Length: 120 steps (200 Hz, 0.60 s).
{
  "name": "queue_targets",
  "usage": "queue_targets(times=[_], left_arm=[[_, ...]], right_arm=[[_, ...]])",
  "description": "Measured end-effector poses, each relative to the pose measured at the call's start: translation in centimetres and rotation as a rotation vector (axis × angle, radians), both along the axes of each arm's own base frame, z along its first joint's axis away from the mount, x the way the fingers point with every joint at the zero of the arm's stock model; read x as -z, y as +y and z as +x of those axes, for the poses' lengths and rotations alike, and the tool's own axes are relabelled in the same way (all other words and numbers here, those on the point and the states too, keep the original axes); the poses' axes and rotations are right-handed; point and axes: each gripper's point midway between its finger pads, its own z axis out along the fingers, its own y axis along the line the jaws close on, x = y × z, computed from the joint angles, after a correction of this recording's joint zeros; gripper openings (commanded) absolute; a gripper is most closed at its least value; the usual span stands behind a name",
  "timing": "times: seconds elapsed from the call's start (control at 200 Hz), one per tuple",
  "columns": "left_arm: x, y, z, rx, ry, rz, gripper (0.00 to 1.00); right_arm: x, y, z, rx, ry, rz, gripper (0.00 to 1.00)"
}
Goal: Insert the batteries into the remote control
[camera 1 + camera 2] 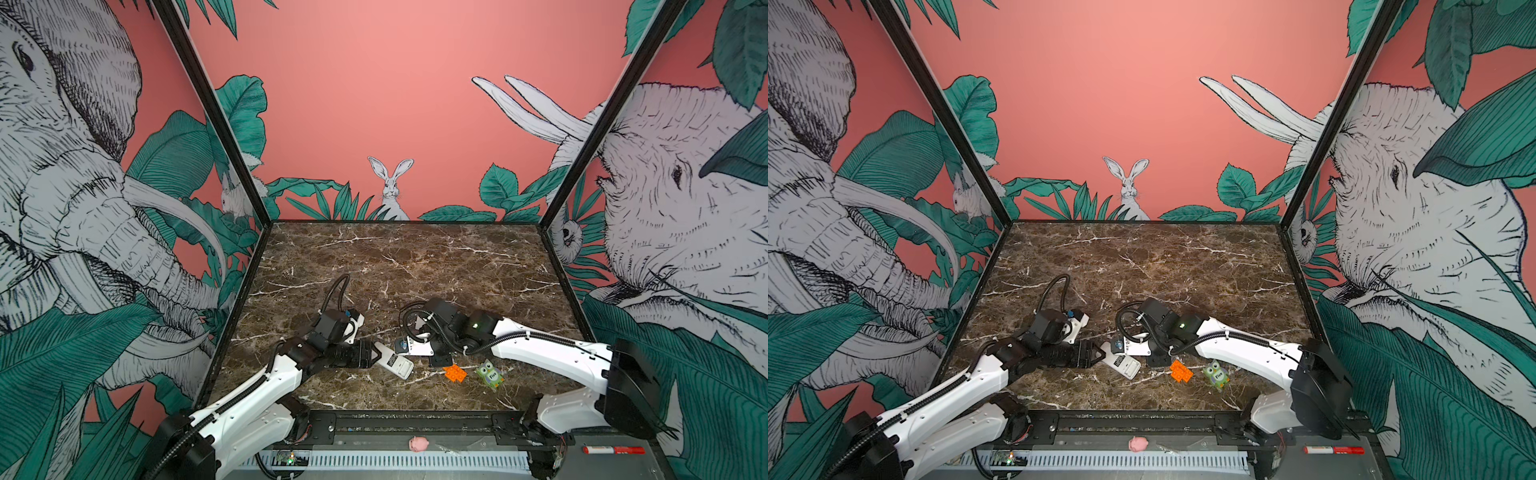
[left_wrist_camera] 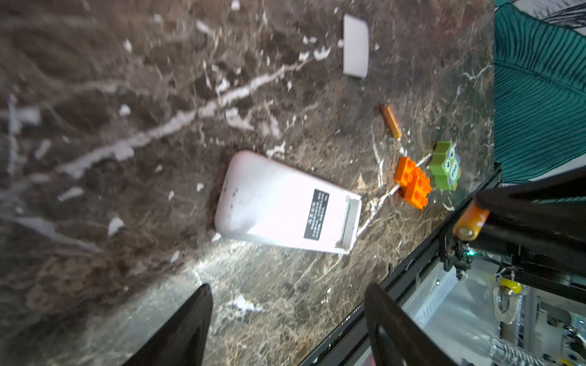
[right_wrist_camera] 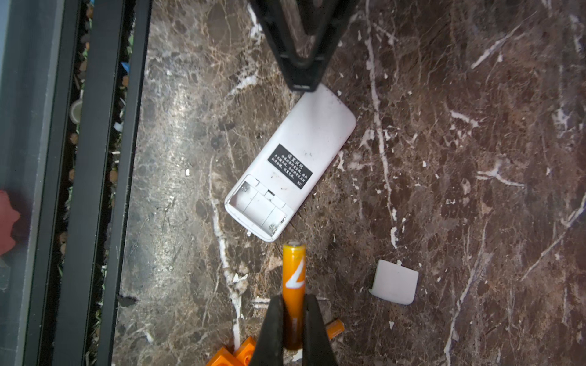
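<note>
Remote control: It lies on the table with its white back and black label up. In both top views it is toward 6 o'clock from the table's middle. Its battery box is open and empty.
Left hand: Its fingers are spread wide and hold nothing. In both top views it is at 9 o'clock from the remote control, right by the round end.
Right hand: It is clenched on the held battery. The battery's tip points at the open battery box, near it but not touching.
Loose battery: It lies on the table near the orange toy brick.
Battery lid: It is a small white piece, flat on the table, apart from the remote control.
Orange toy brick: In both top views it is at 3 o'clock from the remote control.
Green owl toy: It is just beside the brick, farther toward 3 o'clock.
</note>
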Motion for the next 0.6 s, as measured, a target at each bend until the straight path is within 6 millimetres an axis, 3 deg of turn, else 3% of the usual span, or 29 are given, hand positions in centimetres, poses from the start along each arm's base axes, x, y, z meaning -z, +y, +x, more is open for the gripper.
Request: queue_targets(times=[0.21, 0.6], left_arm=[[2.2, -0.3, -1.3, -0.018, 0.107, -0.032, 0.73], [2.7, -1.9, 0.4, -0.042, 0.113, -0.083, 0.67]], right_arm=[[0.6, 0.6, 0.3, -0.079, -0.004, -0.049, 0.0], [2.5, 1.0, 0.2, -0.169, 0.023, -0.111, 0.0]])
